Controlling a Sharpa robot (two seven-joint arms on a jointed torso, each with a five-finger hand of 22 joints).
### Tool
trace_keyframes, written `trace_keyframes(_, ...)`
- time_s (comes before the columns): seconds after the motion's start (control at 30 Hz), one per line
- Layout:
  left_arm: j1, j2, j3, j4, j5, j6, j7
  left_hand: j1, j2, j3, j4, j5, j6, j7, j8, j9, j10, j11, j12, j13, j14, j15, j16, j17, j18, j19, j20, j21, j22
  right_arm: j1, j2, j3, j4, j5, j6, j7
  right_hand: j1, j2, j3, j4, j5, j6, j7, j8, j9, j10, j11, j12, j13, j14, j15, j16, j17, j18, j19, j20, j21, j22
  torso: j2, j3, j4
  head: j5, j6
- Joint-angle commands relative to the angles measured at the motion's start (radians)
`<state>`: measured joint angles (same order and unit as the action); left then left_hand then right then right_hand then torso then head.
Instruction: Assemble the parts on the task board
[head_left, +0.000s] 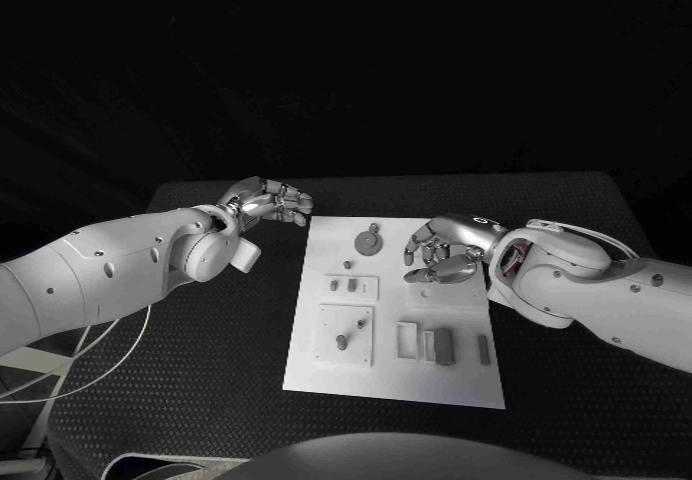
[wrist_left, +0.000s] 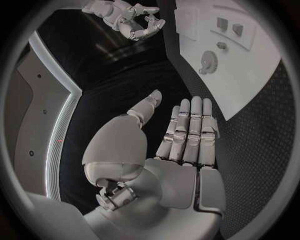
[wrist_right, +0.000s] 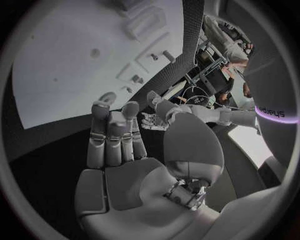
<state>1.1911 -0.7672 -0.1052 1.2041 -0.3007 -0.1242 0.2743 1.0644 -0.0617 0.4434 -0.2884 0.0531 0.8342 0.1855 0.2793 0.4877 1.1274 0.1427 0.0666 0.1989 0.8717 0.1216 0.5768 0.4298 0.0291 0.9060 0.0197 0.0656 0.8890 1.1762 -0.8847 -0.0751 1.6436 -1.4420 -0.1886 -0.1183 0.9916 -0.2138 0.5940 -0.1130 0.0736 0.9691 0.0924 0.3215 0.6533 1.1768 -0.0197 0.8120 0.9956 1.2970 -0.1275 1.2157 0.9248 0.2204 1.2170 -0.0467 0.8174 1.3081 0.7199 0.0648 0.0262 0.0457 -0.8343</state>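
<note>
The only writing that can be read is on the curved white surface at the rim of the right wrist view, where part of the word "sharpa" shows in dark letters; the task board (head_left: 320, 372) itself carries no label that can be made out.

One white task board lies in the middle of the black table (head_left: 577, 400). On it the head view shows one round gear (head_left: 371, 241) toward the board's 12 o'clock end, with a small peg just beyond it. Below that, two small upright parts (head_left: 345, 286) stand on an oblong plate. Further toward 6 o'clock sit two posts, one thick and one small, on a larger square plate. At about 5 o'clock of the board, three oblong blocks (head_left: 441, 345) lie side by side, a pale one, a darker wide one and a thin one.

The left hand (head_left: 268, 203) hovers off the board's far left corner, at about 10 o'clock, fingers loosely curled in the head view and laid straight side by side in its own wrist view, holding nothing. The right hand (head_left: 450, 250) hangs over the board's right edge near 2 o'clock, fingers bent, apart and empty.
</note>
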Motion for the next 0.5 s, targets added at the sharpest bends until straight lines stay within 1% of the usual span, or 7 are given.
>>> trace_keyframes(0.03,0.001,0.002,0.001,-0.002,0.007,0.009,0.008,0.008,-0.001,-0.006,0.001,-0.002,-0.003,0.006,0.004,-0.001,-0.002,0.001,0.002,-0.001,0.009,0.000,-0.006,0.001,0.011,0.001,0.004,0.004,-0.001,0.000,-0.015,-0.001,0.012,0.067,0.131,-0.101,-0.044,0.009,-0.003,0.041,0.001,0.016,-0.004,0.009,0.012,-0.004,-0.003,0.049,0.038,0.010,-0.003,0.027,0.015,0.041,0.012,0.000,0.012,0.023,0.000,0.0015,-0.0001,-0.005,0.005)
trace_keyframes(0.2,0.001,0.003,0.001,-0.004,0.007,0.011,0.008,0.007,-0.001,-0.006,0.001,-0.002,-0.003,0.006,0.004,-0.001,-0.002,0.001,0.002,-0.001,0.010,0.000,-0.006,0.002,0.011,0.001,0.004,0.004,-0.002,0.000,-0.050,-0.009,0.031,0.144,0.227,-0.171,-0.097,0.018,0.007,0.112,0.001,0.037,-0.017,0.017,0.037,0.009,-0.017,0.121,0.084,0.018,-0.016,0.090,0.053,0.041,0.027,-0.018,0.039,0.023,0.000,0.0022,0.0007,-0.013,0.008)
trace_keyframes(0.27,0.001,0.003,0.001,-0.004,0.007,0.011,0.008,0.007,-0.001,-0.006,0.001,-0.002,-0.003,0.006,0.004,-0.001,-0.002,0.001,0.002,-0.001,0.010,0.000,-0.006,0.002,0.011,0.001,0.004,0.004,-0.002,0.000,-0.067,-0.016,0.036,0.195,0.282,-0.211,-0.103,0.020,0.009,0.122,0.002,0.040,-0.020,0.018,0.041,0.010,-0.018,0.134,0.093,0.018,-0.018,0.100,0.059,0.041,0.028,-0.022,0.045,0.023,0.000,0.0024,0.0009,-0.017,0.009)
trace_keyframes(0.3,0.001,0.003,0.001,-0.005,0.007,0.011,0.008,0.007,-0.001,-0.006,0.001,-0.002,-0.003,0.006,0.004,-0.001,-0.002,0.001,0.002,-0.001,0.010,0.000,-0.006,0.002,0.011,0.001,0.004,0.004,-0.002,0.000,-0.074,-0.020,0.038,0.222,0.300,-0.231,-0.115,0.030,0.007,0.136,0.002,0.048,-0.022,0.020,0.046,0.018,-0.022,0.156,0.108,0.018,-0.022,0.111,0.065,0.041,0.032,-0.026,0.051,0.023,0.001,0.0017,0.0012,-0.019,0.009)
trace_keyframes(0.37,0.001,0.003,0.001,-0.005,0.007,0.011,0.007,0.007,-0.001,-0.006,0.001,-0.002,-0.003,0.006,0.004,-0.001,-0.002,0.001,0.002,-0.001,0.010,0.000,-0.006,0.002,0.011,0.001,0.004,0.004,-0.002,0.000,-0.087,-0.026,0.040,0.262,0.327,-0.267,-0.134,0.033,0.002,0.152,0.001,0.048,-0.024,0.017,0.051,0.015,-0.023,0.169,0.119,0.016,-0.023,0.121,0.070,0.041,0.032,-0.030,0.057,0.023,0.001,0.0002,0.0006,-0.022,0.012)
trace_keyframes(0.43,0.001,0.004,0.001,-0.005,0.007,0.012,0.008,0.007,-0.001,-0.006,0.002,-0.002,-0.003,0.006,0.004,-0.001,-0.002,0.001,0.002,-0.001,0.010,0.000,-0.006,0.002,0.011,0.001,0.004,0.004,-0.002,0.000,-0.097,-0.030,0.039,0.295,0.371,-0.302,-0.144,0.039,-0.001,0.159,0.000,0.048,-0.024,0.015,0.054,0.016,-0.024,0.177,0.126,0.015,-0.023,0.128,0.073,0.041,0.032,-0.033,0.061,0.023,0.001,0.0000,0.0001,-0.024,0.012)
trace_keyframes(0.5,0.001,0.004,0.001,-0.006,0.007,0.012,0.008,0.007,-0.001,-0.006,0.002,-0.002,-0.003,0.006,0.004,-0.001,-0.002,0.001,0.002,-0.001,0.010,0.001,-0.007,0.003,0.011,0.001,0.004,0.004,-0.002,0.000,-0.105,-0.036,0.039,0.306,0.390,-0.322,-0.159,0.043,-0.008,0.167,0.000,0.048,-0.024,0.013,0.056,0.015,-0.024,0.183,0.131,0.014,-0.023,0.133,0.076,0.041,0.031,-0.034,0.065,0.023,0.001,0.0004,-0.0005,-0.027,0.013)
